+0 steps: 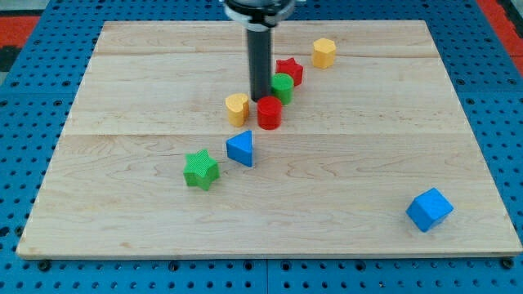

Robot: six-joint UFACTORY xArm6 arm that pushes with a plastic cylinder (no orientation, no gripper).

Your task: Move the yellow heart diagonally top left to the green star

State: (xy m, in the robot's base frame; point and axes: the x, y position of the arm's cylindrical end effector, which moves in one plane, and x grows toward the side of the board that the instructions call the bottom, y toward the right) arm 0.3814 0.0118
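The yellow heart [238, 109] lies near the board's middle, above and to the right of the green star [201, 169]. My tip [259, 99] stands just right of the yellow heart, between it and the red cylinder [270, 113], close to both. The green star sits lower left of the heart, with the blue triangle [241, 149] between them on the right side.
A green cylinder [283, 86] and a red star [289, 72] line up above the red cylinder toward the view's top right. A yellow hexagon [324, 53] lies further up right. A blue cube [429, 209] sits at the bottom right. The wooden board [122, 98] rests on a blue pegboard.
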